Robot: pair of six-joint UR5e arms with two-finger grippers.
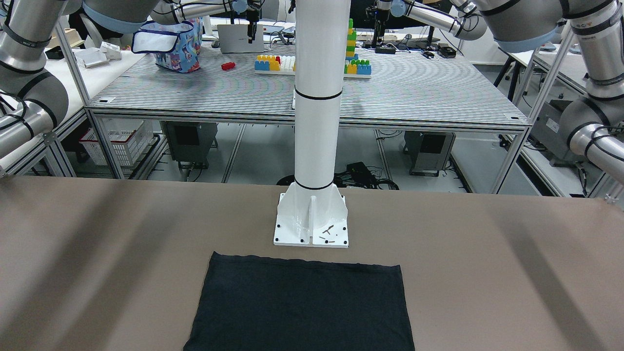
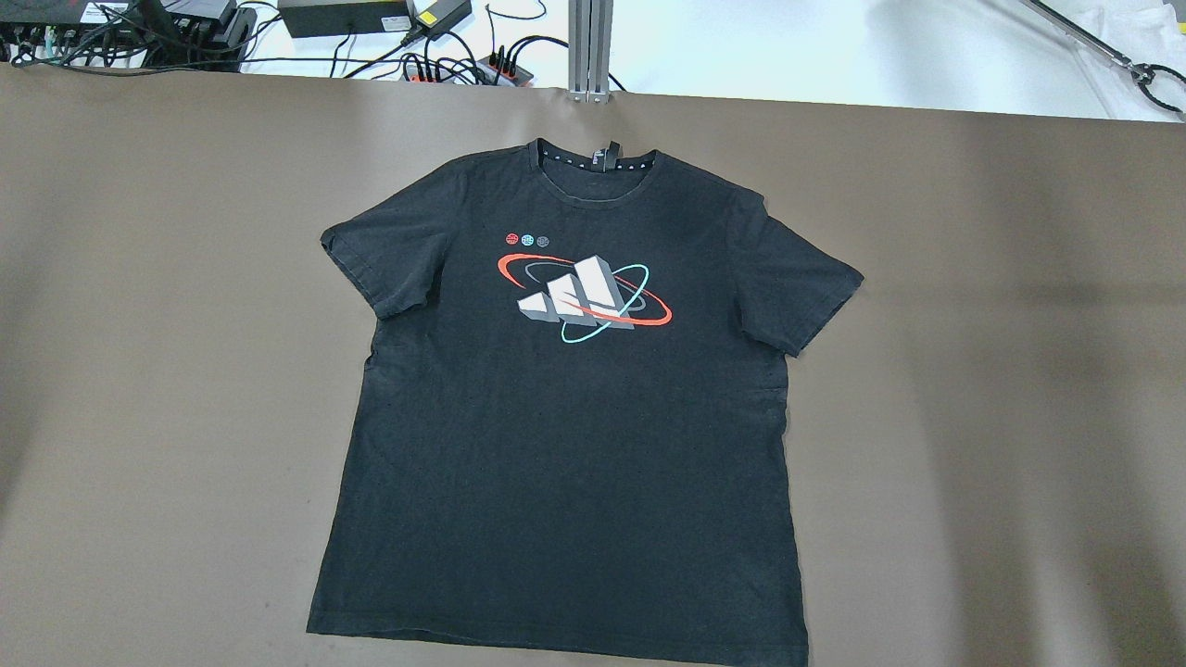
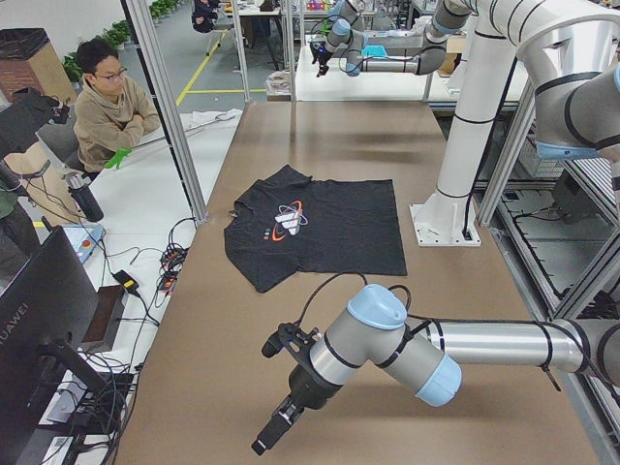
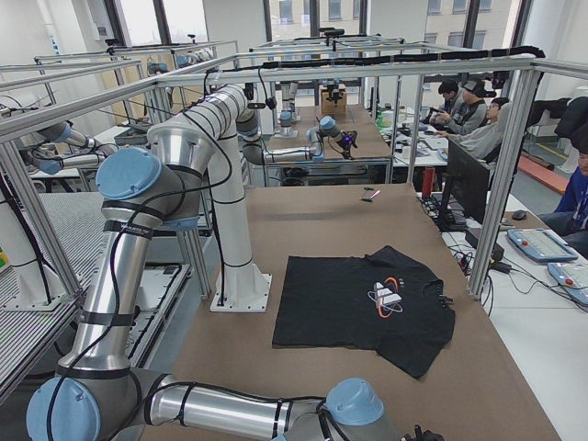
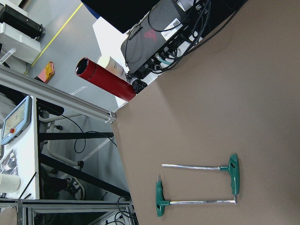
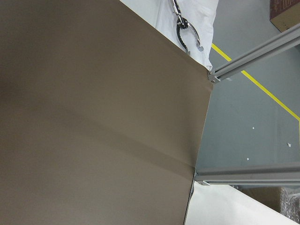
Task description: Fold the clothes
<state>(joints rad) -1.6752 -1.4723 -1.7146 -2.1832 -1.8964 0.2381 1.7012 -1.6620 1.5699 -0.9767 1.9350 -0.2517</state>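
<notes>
End effector left [image 3: 263, 444] away from T-shirt [image 2: 565, 463] | pillar base [image 1: 312, 224] near hem

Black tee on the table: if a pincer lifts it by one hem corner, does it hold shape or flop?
Probably flops: the T-shirt looks thin and lies flat on the table, so it would likely drape and bunch. Likely light for its spread. Pushed, it would probably wrinkle rather than slide whole.
</notes>
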